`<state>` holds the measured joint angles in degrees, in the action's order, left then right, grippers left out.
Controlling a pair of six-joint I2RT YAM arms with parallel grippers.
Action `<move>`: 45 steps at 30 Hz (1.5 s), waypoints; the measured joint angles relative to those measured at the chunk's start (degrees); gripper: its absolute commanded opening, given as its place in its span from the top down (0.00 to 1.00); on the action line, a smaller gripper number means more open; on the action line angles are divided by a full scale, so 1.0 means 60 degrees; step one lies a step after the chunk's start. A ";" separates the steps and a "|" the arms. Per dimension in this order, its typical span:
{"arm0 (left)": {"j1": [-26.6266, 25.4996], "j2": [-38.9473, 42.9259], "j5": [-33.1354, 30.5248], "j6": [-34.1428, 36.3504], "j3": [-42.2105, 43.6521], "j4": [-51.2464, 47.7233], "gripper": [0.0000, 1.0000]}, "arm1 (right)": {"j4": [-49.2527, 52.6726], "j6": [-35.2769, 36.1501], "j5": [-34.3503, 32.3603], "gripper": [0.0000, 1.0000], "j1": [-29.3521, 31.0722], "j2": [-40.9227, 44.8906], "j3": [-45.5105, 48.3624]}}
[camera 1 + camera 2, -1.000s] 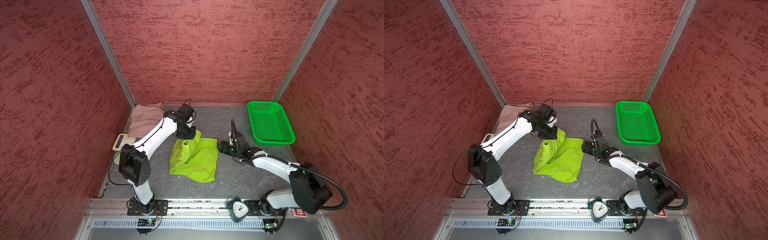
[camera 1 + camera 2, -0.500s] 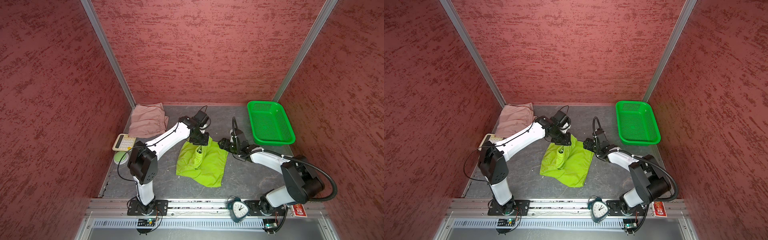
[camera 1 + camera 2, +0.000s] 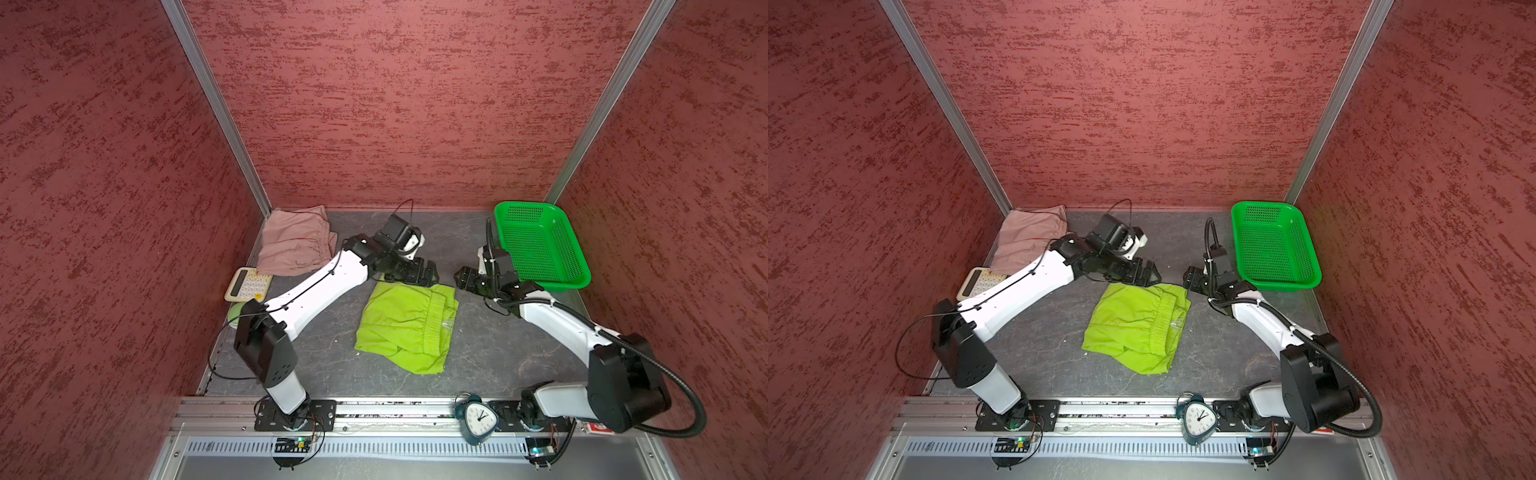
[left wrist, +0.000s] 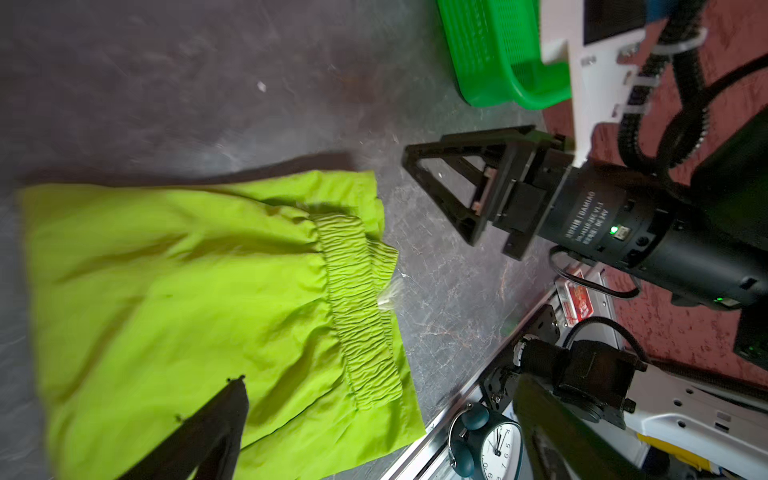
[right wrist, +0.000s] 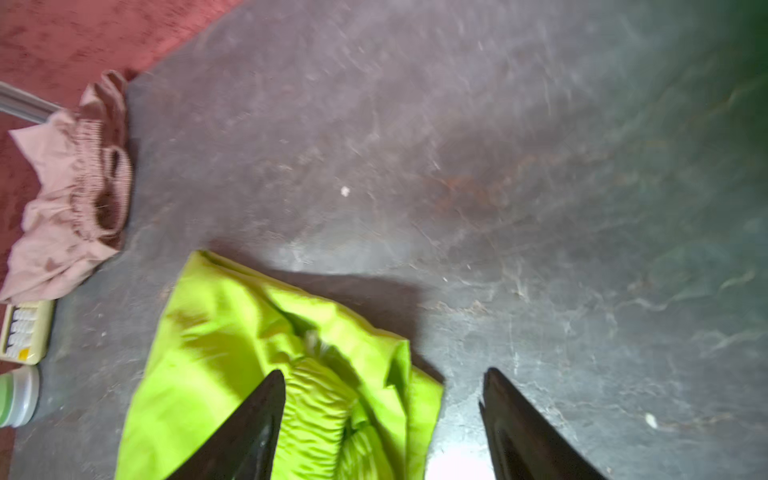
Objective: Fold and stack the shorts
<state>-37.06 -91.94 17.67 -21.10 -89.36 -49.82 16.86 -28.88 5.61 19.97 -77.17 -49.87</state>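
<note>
Lime shorts lie folded; pink shorts partly hidden behind left arm.

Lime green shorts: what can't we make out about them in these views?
- Logo: none shows on the lime green shorts in any view; possibly folded under.
- The pale bit by the waistband: too blurred in the left wrist view, too small in both top views.
- One edge: cut by the left wrist view's frame, partly behind the left pincer.
- Waistband end: blurred in the right wrist view, partly behind the right pincer.
</note>
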 measured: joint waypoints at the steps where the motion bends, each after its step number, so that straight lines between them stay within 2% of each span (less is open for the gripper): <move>1: 0.0415 0.0331 -0.0076 0.0040 0.0211 0.0018 0.01 | 0.0219 0.0102 0.0044 0.25 0.0178 0.0069 -0.0204; 5: 0.2098 0.1413 -0.0499 0.0178 0.1606 0.0215 0.01 | 0.0776 0.0197 0.0521 0.38 0.1774 0.0375 -0.0521; 8: 0.2776 0.1687 -0.0634 0.0215 0.2656 0.0270 0.01 | 0.0605 -0.0117 0.1049 0.46 0.3067 0.0251 -0.0466; 11: 0.3592 0.1701 -0.0586 0.0248 0.3279 0.0310 0.01 | 0.0277 -0.0463 0.1337 0.51 0.3712 -0.0288 -0.0255; 15: 0.4594 0.1687 -0.0790 0.0488 0.3238 0.0401 0.01 | 0.0277 -0.0765 0.1195 0.57 0.3657 -0.1279 0.0364; 20: 0.5045 0.1082 -0.1351 0.0929 0.2342 0.0590 0.01 | 0.0259 -0.0856 0.1140 0.58 0.3085 -0.1967 0.0729; 22: 0.5304 0.0637 -0.1472 0.1064 0.2044 0.0736 0.01 | 0.0226 -0.0772 0.1144 0.57 0.2732 -0.1978 0.0729; 26: 0.5894 -0.0525 -0.1829 0.1348 0.1359 0.1056 0.01 | 0.0291 -0.0302 0.1067 0.48 0.2186 -0.1920 0.0648; 32: 0.6368 -0.2841 -0.2608 0.1829 -0.0444 0.1647 0.01 | 0.0346 0.0503 0.1311 0.37 0.2080 -0.1359 0.0423; 37: 0.6532 -0.4881 -0.2943 0.1996 -0.1985 0.1792 0.01 | 0.0095 0.0721 0.1628 0.36 0.2087 -0.0211 0.0448; 42: 0.6725 -0.6200 -0.2743 0.1953 -0.2736 0.1698 0.01 | -0.0404 0.0688 0.1792 0.36 0.2087 0.0481 0.0754; 45: 0.6838 -0.6444 -0.2412 0.1854 -0.2863 0.1563 0.01 | -0.0423 0.0634 0.1796 0.36 0.2087 0.0503 0.0871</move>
<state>3.97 -130.61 3.20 -9.98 -106.54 -40.45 14.33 -25.08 16.38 32.49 -74.15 -44.64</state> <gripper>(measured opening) 0.994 0.639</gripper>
